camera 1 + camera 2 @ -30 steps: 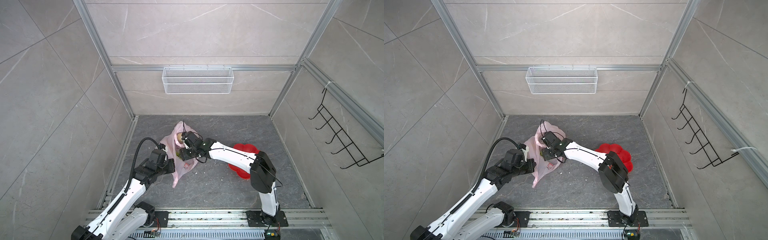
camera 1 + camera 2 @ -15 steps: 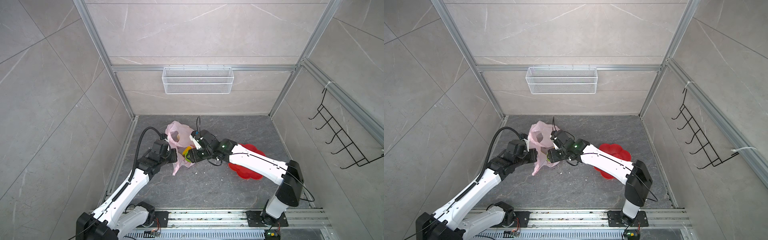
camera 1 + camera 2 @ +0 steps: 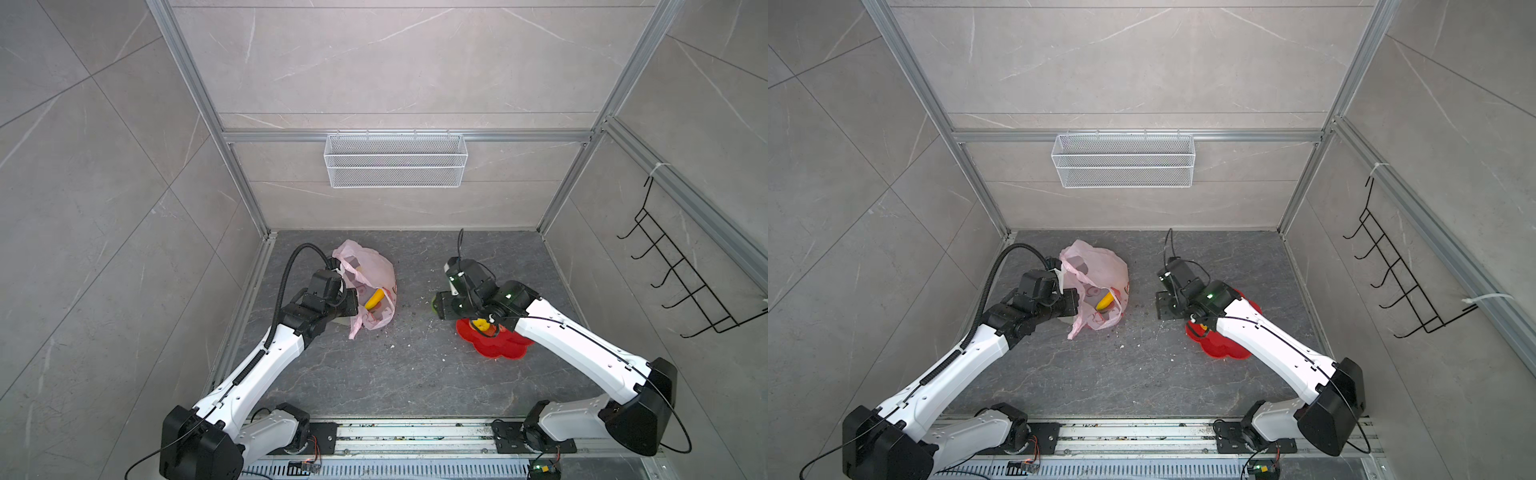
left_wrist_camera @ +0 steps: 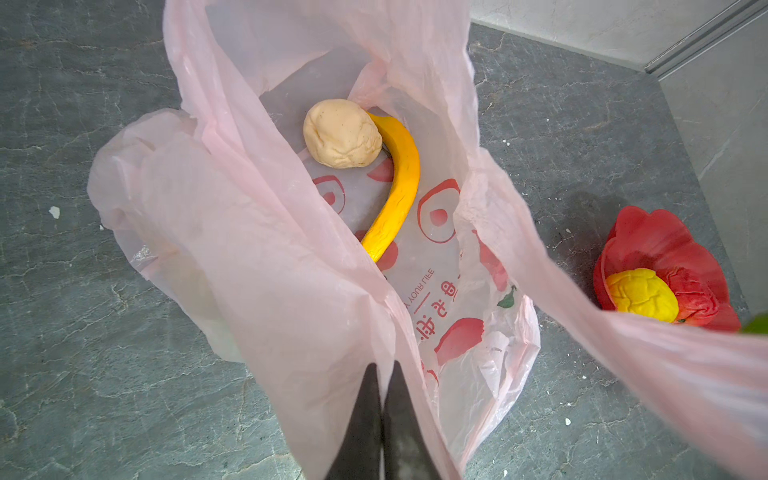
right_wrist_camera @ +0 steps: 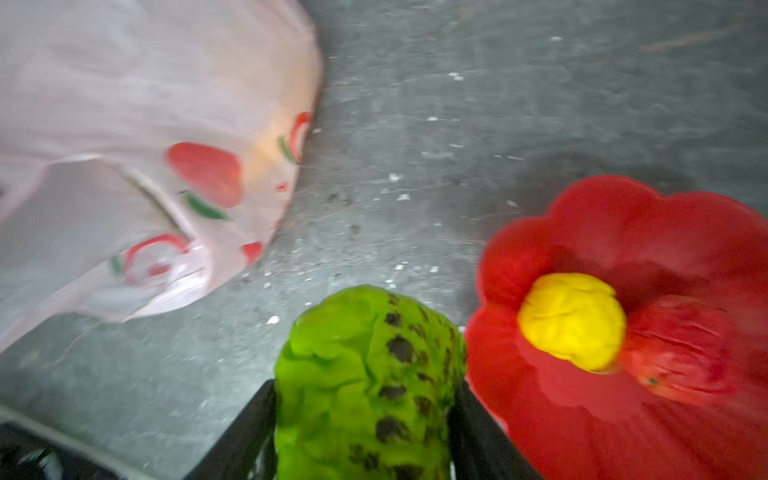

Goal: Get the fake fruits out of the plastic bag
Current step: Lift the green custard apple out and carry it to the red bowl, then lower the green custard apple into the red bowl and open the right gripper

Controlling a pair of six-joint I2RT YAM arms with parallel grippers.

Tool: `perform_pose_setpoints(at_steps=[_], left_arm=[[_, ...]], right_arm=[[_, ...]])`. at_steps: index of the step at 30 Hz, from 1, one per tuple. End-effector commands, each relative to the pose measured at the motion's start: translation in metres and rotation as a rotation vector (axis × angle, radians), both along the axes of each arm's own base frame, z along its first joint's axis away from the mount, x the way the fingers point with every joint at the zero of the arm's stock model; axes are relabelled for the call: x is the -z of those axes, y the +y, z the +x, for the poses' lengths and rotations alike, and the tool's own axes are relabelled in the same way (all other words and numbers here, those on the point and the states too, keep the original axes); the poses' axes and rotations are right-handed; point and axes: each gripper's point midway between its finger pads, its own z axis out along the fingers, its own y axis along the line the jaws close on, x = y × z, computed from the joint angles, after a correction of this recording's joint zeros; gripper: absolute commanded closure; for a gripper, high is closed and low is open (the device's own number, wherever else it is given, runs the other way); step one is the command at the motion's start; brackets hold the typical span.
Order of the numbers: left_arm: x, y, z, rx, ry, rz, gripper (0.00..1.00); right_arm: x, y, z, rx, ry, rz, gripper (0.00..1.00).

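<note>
The pale-pink plastic bag [image 3: 368,270] [image 3: 1100,266] lies at the left of the grey floor, its mouth held up. My left gripper [image 4: 384,368] [image 3: 353,303] is shut on the bag's rim [image 4: 332,311]. Inside lie a long yellow banana [image 4: 399,183] [image 3: 374,299] and a cream lump [image 4: 340,133]. My right gripper [image 5: 365,386] [image 3: 440,305] is shut on a bumpy green fruit [image 5: 365,365], above the floor just left of the red plate [image 5: 623,220] [image 3: 498,347]. A yellow lump [image 5: 571,320] [image 4: 642,295] and a small red fruit [image 5: 681,353] rest on that plate.
A white wire basket [image 3: 395,160] hangs on the back wall and a black hook rack [image 3: 681,286] on the right wall. Crumbs [image 3: 390,347] dot the floor between the bag and the plate. The arms' base rail [image 3: 415,432] runs along the front edge.
My right gripper has come out of the bag with the green fruit and swung right, to beside the red plate. The left gripper has kept its hold on the bag's rim.
</note>
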Motion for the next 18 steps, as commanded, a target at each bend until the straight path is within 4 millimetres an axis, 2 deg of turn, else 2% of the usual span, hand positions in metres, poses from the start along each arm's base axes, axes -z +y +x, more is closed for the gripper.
perform_pose_setpoints(at_steps=[1, 4, 11, 18], left_arm=[[-0.019, 0.000, -0.011, 0.007, -0.035, -0.050, 1.00], [-0.016, 0.002, -0.018, 0.009, -0.019, -0.053, 1.00], [-0.015, 0.007, -0.027, -0.005, -0.004, -0.061, 1.00], [-0.020, 0.015, -0.030, -0.034, -0.018, -0.046, 0.99]], right_arm=[[-0.003, -0.041, 0.013, 0.115, -0.037, -0.088, 0.50], [0.005, -0.066, 0.032, 0.189, -0.044, -0.143, 0.51], [0.046, -0.118, 0.065, 0.319, 0.026, -0.157, 0.53], [0.086, -0.150, 0.078, 0.380, 0.111, -0.169, 0.54]])
